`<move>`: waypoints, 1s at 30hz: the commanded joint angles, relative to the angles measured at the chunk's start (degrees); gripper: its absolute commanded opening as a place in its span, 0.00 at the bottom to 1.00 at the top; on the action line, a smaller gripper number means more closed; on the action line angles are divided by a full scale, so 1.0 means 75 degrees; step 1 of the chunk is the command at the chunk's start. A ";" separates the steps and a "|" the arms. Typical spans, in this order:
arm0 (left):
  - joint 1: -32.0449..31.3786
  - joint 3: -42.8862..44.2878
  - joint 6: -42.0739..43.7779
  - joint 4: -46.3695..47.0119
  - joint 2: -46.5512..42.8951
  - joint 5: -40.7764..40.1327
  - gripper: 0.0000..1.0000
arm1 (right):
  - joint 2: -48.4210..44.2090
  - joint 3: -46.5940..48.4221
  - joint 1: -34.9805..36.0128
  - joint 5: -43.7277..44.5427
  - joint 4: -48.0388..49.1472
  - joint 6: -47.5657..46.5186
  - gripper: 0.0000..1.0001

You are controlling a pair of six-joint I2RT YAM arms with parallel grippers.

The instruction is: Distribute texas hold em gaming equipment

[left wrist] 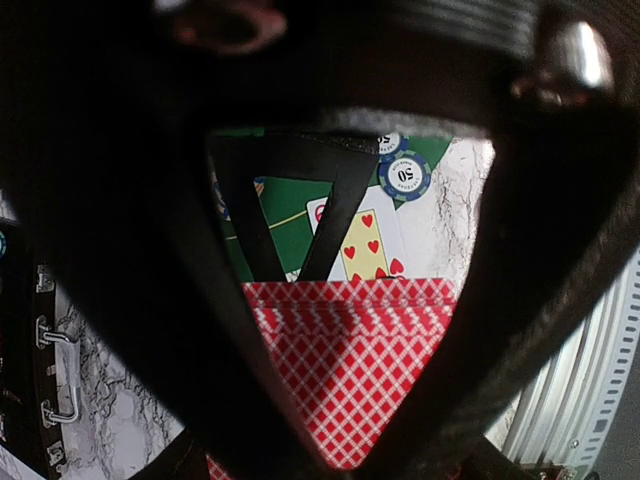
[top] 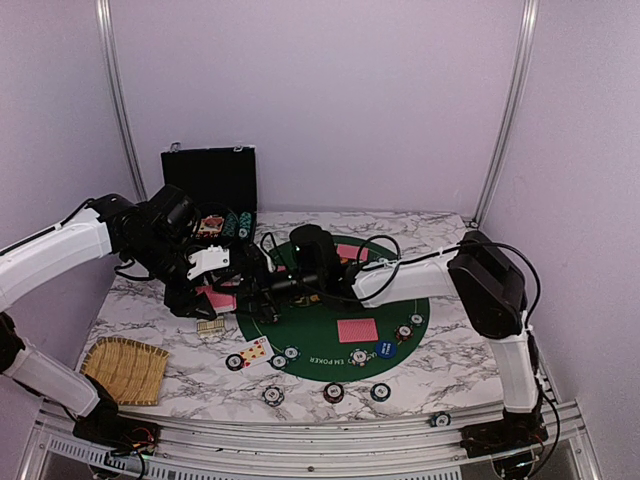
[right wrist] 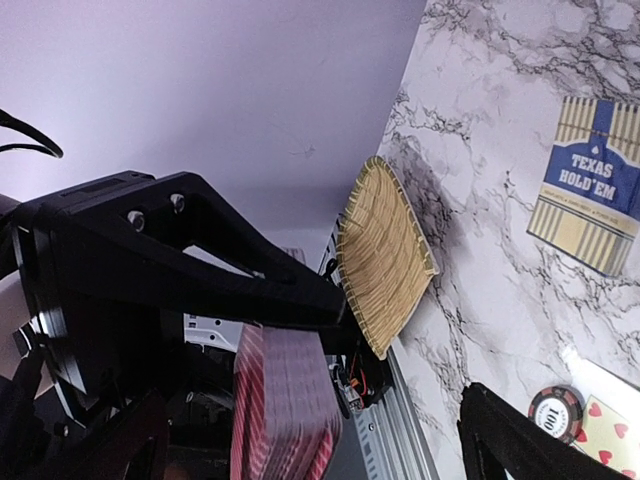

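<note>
Right wrist view alone shows the held deck [right wrist: 285, 400] edge-on.

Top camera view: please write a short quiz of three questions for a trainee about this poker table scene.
1. True or false: the left fingers hold red-backed cards.
2. Fill in: the lid of the black chip case stands ____.
3. Where does the woven mat lie? A) on the green felt B) at the near-left corner of the table C) inside the chip case

Key: 1 true; 2 open; 3 B.
</note>
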 commanded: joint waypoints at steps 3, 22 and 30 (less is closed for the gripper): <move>0.0013 0.0253 -0.0059 0.0127 0.0042 0.0040 0.00 | 0.0550 0.0743 0.0224 -0.0198 0.0174 0.0212 0.99; 0.0013 0.0240 -0.0021 0.0127 -0.0161 -0.0002 0.00 | 0.0891 0.0784 0.0098 -0.0170 -0.0159 0.0347 0.80; 0.0013 0.0226 -0.0006 0.0127 -0.0188 -0.0011 0.00 | 0.0277 -0.0085 -0.0177 -0.0131 -0.0143 0.0112 0.75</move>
